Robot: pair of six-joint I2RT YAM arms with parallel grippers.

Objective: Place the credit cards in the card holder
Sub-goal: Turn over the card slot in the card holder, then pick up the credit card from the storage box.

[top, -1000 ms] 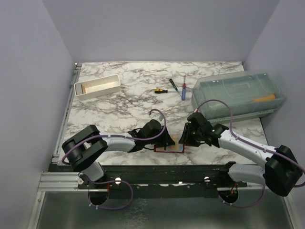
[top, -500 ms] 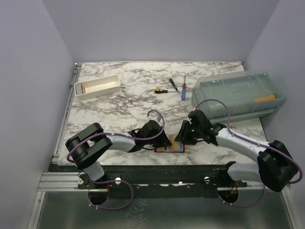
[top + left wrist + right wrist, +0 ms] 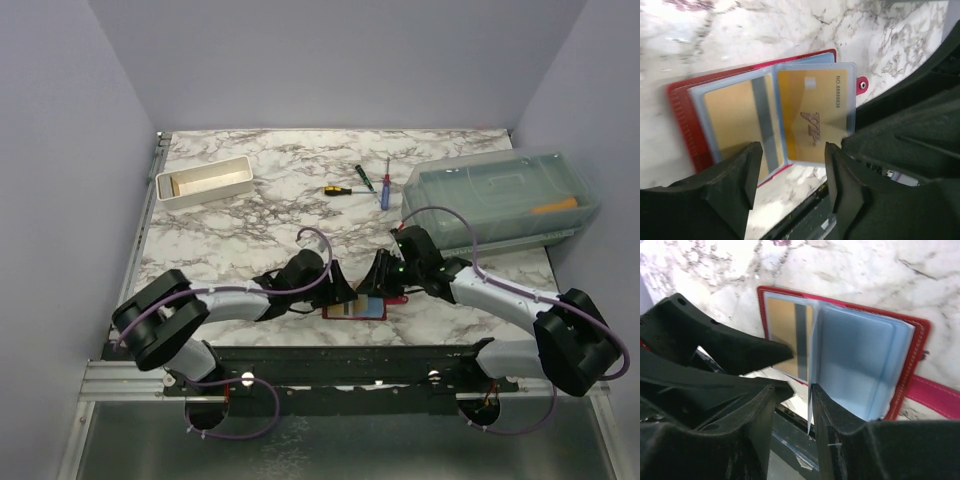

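The dark-red card holder (image 3: pixel 355 309) lies open near the table's front edge, its clear sleeves showing. In the left wrist view (image 3: pixel 680 125) a tan card with a dark stripe (image 3: pixel 732 115) fills the left sleeve and a tan "VIP" card (image 3: pixel 812 120) fills a loose sleeve leaf. In the right wrist view (image 3: pixel 920 340) that leaf stands edge-on against my right finger (image 3: pixel 827 415). My left gripper (image 3: pixel 340 292) (image 3: pixel 791 155) is open just above the holder's near edge. My right gripper (image 3: pixel 376 288) (image 3: pixel 800 387) is open, with the leaf between its fingers. I cannot make out a blue card.
A white tray (image 3: pixel 205 182) stands at the back left. A clear plastic box (image 3: pixel 500 195) stands at the back right. Screwdrivers (image 3: pixel 337 190) (image 3: pixel 385 185) lie in the middle back. The two grippers are almost touching over the holder.
The left gripper has opened at the card holder. The right one moved left, and a sleeve leaf now stands up against its finger.
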